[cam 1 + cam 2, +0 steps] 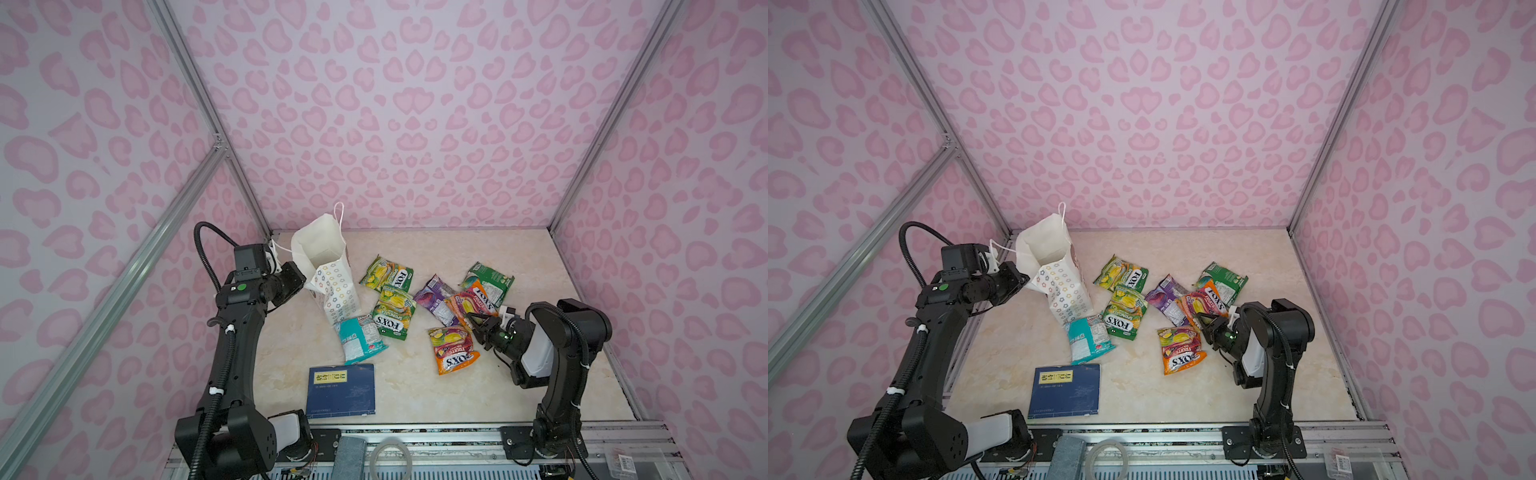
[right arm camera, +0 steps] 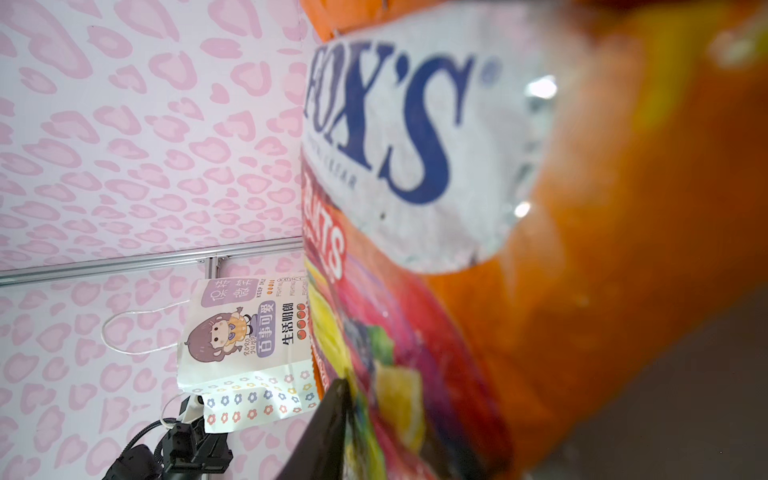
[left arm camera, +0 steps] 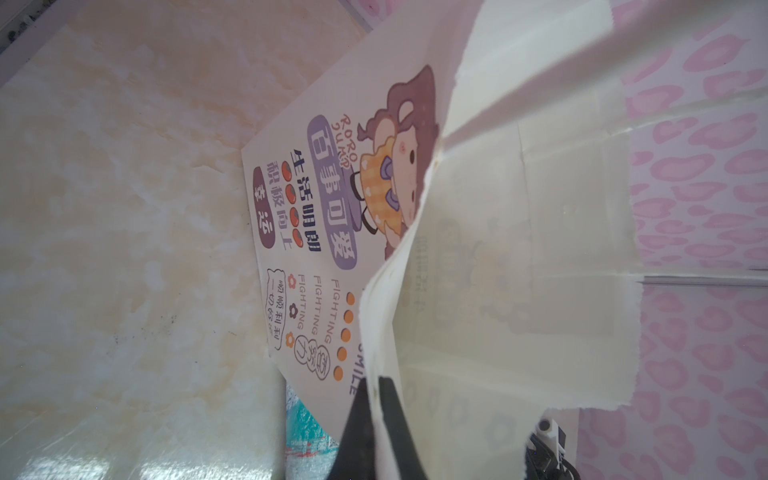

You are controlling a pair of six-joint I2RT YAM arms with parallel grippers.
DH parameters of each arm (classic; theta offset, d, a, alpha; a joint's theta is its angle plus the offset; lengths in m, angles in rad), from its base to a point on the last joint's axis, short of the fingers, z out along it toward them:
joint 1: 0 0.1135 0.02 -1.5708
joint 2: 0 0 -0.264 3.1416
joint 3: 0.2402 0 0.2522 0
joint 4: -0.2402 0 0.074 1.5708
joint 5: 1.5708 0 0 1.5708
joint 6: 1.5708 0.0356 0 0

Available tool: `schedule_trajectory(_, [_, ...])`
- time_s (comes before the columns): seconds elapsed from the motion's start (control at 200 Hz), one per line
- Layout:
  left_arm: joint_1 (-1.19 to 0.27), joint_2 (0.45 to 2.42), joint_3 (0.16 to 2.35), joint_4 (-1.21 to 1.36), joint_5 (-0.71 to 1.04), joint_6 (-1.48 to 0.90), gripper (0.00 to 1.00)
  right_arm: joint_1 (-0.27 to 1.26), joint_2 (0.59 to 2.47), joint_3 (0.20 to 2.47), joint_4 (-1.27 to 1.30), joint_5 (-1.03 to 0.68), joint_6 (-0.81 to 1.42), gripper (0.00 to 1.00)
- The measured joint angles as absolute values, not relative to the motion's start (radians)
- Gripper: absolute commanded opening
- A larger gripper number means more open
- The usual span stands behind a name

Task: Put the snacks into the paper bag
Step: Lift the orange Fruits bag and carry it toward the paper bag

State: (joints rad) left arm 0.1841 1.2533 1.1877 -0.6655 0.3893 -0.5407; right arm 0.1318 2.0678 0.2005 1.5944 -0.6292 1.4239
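In both top views the paper bag (image 1: 332,286) is seen standing open at about 10 o'clock on the table (image 1: 415,395). No snack is seen inside it. Its rim is pinched by the left gripper (image 1: 302,281). The snacks are spread flat from 11 round to 4 o'clock: green-yellow packets (image 1: 386,274), a teal packet (image 1: 359,338) at the bag's foot, a purple packet (image 1: 434,299), a green packet (image 1: 488,282) and two orange ones (image 1: 453,351). The right gripper (image 1: 476,322) is set at the edge of the orange packet (image 1: 467,305) in the pile at 2 o'clock. A blue book (image 1: 340,388) lies at 8 o'clock.

In the left wrist view the bag's rim is clamped between the closed fingers (image 3: 390,403).

In the right wrist view the orange packet fills the picture, and one finger (image 2: 332,415) is laid against it. The other finger is hidden, so a tight hold cannot be told.

The first pick-up seems to be in hand. Next, a firm squeeze is needed. Then a lift clear of the purple packet is called for, a carry towards 10 o'clock, and a drop into the open mouth.
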Motion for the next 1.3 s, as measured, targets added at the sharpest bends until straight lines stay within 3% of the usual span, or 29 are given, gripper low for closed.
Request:
schedule_trajectory(0.575, [0.187,1.256,1.184,-0.659,0.397,-0.541,0.06,0.146,2.048,0.192,1.595,-0.596,1.429,0.00])
schedule_trajectory(0.815, [0.188,1.257,1.182,-0.657,0.402,-0.541,0.06,0.155,1.997,0.179,1.570,-0.582,1.439,0.00])
schedule_trajectory(1.3, [0.189,1.259,1.181,-0.657,0.411,-0.542,0.06,0.216,1.496,0.336,0.829,-0.493,1.227,0.00])
